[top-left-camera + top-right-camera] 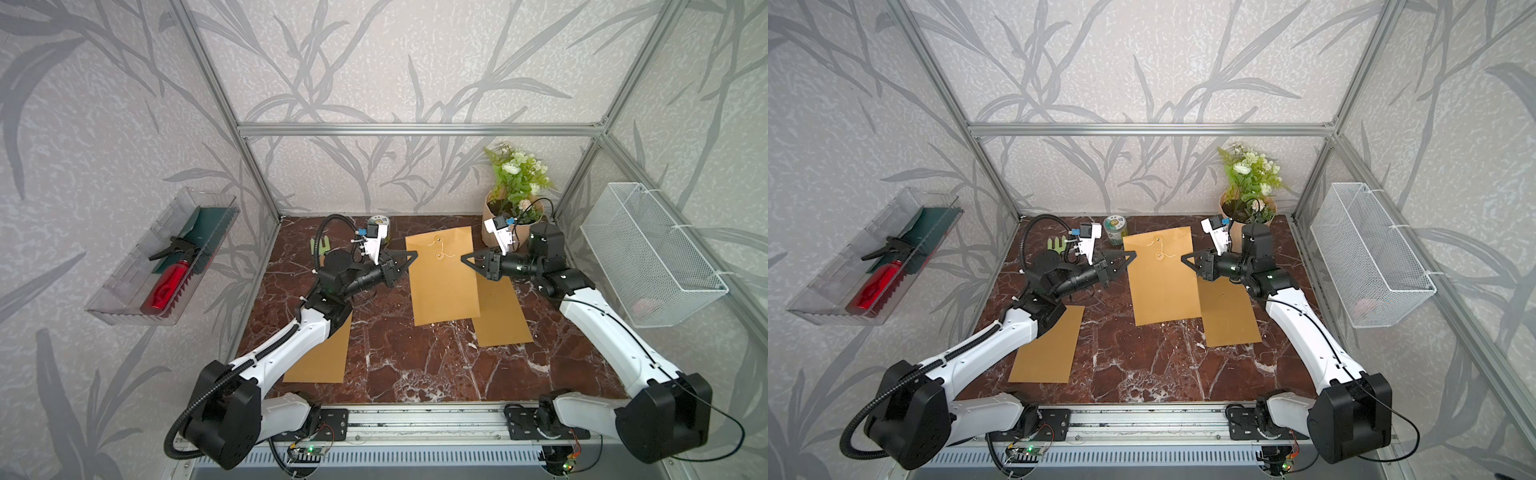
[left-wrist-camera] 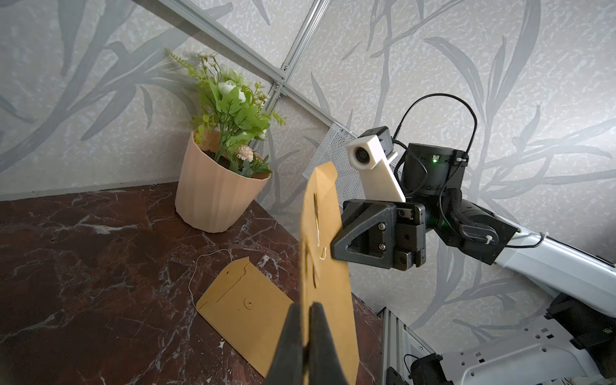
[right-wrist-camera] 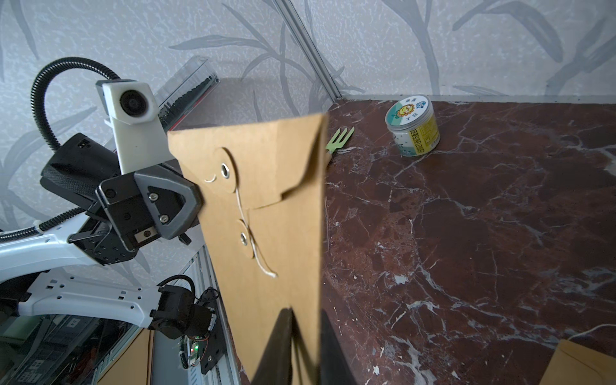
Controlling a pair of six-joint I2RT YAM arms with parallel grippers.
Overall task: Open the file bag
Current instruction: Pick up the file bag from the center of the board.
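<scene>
The file bag (image 1: pixel 442 286) (image 1: pixel 1163 286) is a brown kraft envelope, held up in the air above the marble table (image 1: pixel 415 361) between my two arms. Its flap (image 3: pixel 266 160) lies closed, with a white string (image 3: pixel 248 226) running between the two round discs. My left gripper (image 1: pixel 409 258) (image 2: pixel 308 308) is shut on one long edge of the bag. My right gripper (image 1: pixel 466 258) (image 3: pixel 305 311) has its jaws drawn in on the opposite edge, with the paper between the fingers.
Two more kraft envelopes lie flat on the table, one (image 1: pixel 500 316) under the held bag at the right, one (image 1: pixel 322 357) under my left arm. At the back stand a potted plant (image 1: pixel 515 183), a small jar (image 1: pixel 1115 228) and a green fork (image 1: pixel 1059 243). A clear tray (image 1: pixel 166 257) and a wire basket (image 1: pixel 648 253) hang on the side walls.
</scene>
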